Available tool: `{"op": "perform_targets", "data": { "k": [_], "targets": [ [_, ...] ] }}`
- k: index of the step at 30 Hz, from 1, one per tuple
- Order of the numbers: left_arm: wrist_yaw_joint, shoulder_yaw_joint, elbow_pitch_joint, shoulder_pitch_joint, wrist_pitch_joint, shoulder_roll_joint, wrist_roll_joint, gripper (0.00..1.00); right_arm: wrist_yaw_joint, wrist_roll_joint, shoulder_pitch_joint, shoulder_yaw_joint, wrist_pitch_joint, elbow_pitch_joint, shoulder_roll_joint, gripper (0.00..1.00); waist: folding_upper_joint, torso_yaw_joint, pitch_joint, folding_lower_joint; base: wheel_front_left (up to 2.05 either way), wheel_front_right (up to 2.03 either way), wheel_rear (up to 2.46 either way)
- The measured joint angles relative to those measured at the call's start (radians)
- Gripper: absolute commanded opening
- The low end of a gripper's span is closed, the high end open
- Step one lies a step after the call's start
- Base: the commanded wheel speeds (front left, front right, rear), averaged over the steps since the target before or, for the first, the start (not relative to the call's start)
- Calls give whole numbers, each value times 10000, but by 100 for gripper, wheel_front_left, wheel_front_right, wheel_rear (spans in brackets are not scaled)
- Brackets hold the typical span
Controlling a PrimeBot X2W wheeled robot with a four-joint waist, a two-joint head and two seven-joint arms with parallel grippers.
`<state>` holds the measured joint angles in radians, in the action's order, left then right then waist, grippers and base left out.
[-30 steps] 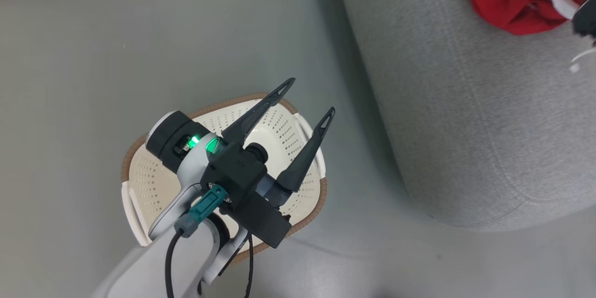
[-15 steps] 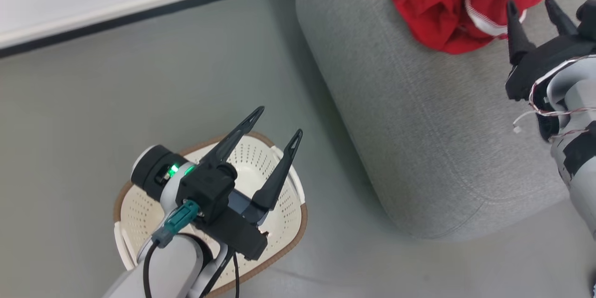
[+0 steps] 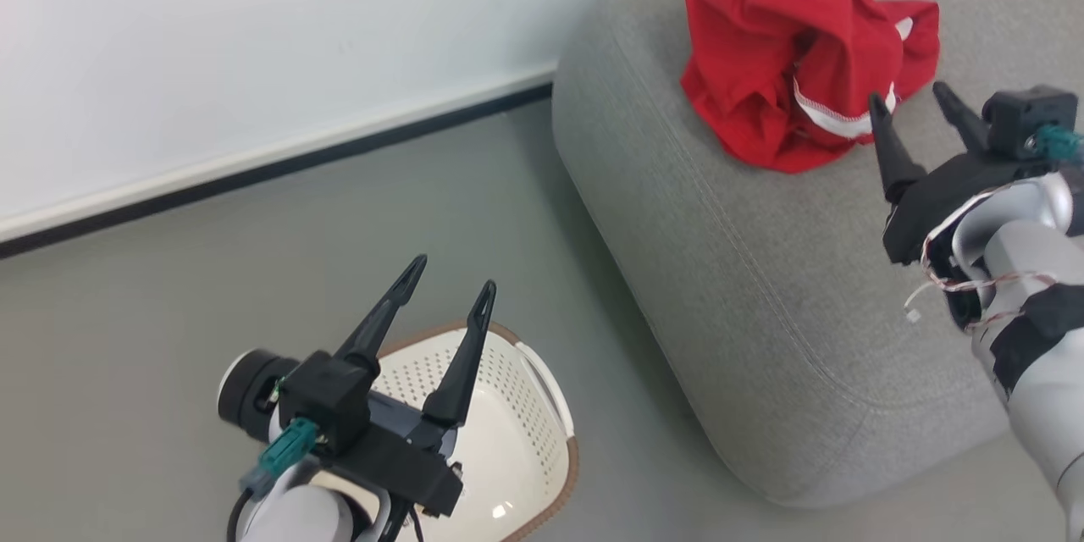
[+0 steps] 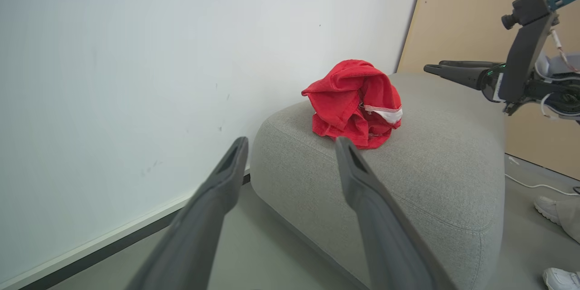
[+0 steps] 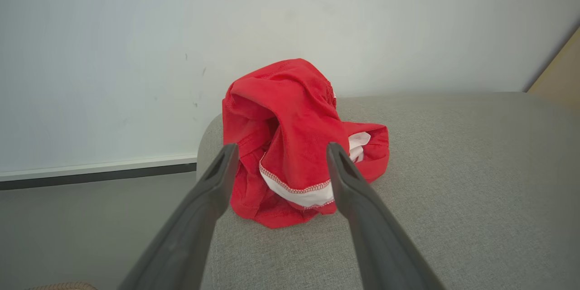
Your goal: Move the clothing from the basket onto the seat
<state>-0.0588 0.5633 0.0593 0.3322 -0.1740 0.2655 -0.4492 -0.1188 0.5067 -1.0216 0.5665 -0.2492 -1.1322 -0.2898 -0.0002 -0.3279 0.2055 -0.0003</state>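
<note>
Head view: the left fingers (image 3: 464,351) stand well apart with nothing between them, tips pointing up the picture over the floor (image 3: 169,288); just below them the basket (image 3: 576,457) stands on that floor, near the seat (image 3: 762,271) but not touching it, its pale perforated wall and smooth bottom showing. The right fingers (image 3: 889,148) are also spread and hold nothing; they hang over the seat with their tips close to the near edge of the clothing (image 3: 762,42), one tip lying across its white trim in this view. Right wrist view: the fingers (image 5: 204,208) frame the clothing (image 5: 290,113), a crumpled red heap with a white hem, resting on the seat (image 5: 453,167) near its rounded end by the white wall (image 5: 136,54). Left wrist view: the fingers (image 4: 217,199) point at the seat (image 4: 430,167) from the side; the clothing (image 4: 344,99) sits on top; the right fingers (image 4: 453,70) hover above the cushion, clear of the heap; a person's shoes (image 4: 559,276) show at the lower right.
</note>
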Motion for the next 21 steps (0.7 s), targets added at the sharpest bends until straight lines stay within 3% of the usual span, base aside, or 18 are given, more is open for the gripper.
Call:
{"op": "perform_targets", "data": {
  "k": [17, 21],
  "targets": [
    [-562, -1302, -75, -2257, -456, 249, -418, 100, -40, 228, 2918, -222, -2, 2727, 261, 100, 1, 1892, -1564, 1, 0, 0, 0],
    [-583, -1739, -180, -2781, -485, 284, -418, 100, 201, 257, 3731, -288, -4, 3622, 454, 100, 1, 2315, -1801, 1, 0, 0, 0]
  ]
}}
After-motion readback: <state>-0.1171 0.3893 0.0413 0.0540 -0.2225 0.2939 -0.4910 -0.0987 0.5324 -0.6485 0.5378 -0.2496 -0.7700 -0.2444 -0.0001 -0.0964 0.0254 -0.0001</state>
